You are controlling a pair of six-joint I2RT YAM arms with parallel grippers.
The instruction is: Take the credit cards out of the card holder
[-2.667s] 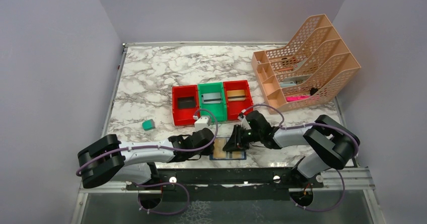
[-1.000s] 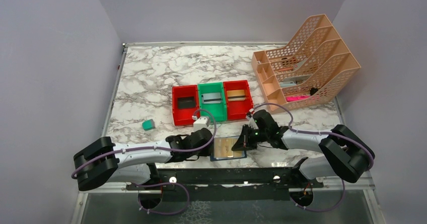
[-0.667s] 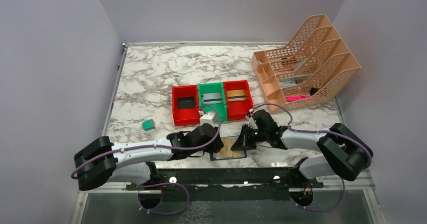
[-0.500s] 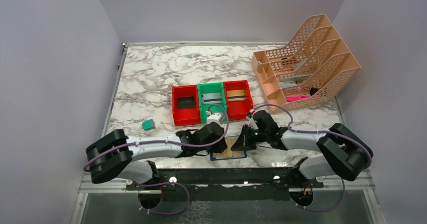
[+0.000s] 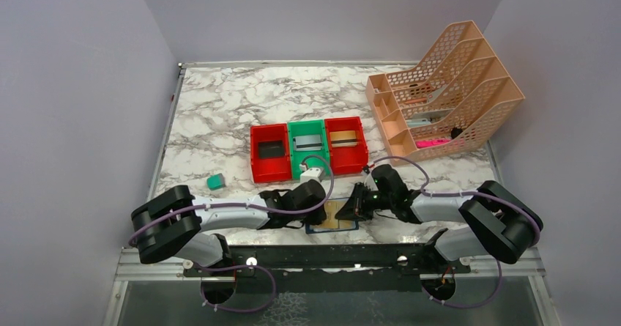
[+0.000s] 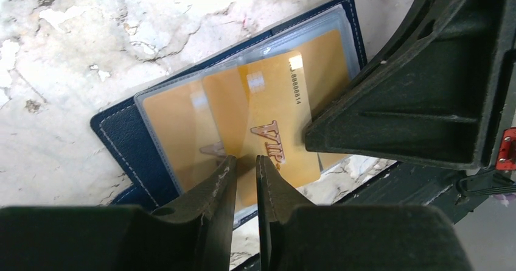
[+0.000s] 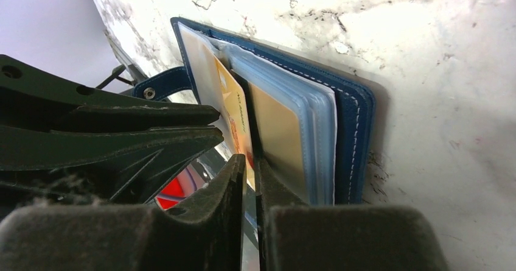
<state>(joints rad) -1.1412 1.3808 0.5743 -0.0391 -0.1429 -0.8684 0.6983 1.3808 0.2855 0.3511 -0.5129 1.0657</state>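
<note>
The card holder (image 6: 118, 140), navy stitched leather with glossy clear sleeves (image 7: 316, 143), lies open on the marbled bench (image 5: 220, 106), close to its near edge. One flat gold card (image 6: 274, 119), lettered VIP, projects partway from a sleeve. Left tool (image 6: 246, 161): narrow, slightly open over that card and sleeve. Right tool (image 7: 249, 161): narrow, slightly open at an edge of the same card. Three plastic bins (image 5: 267, 171), two red and one green, stand just beyond. Open bench lies to the left and far side.
</note>
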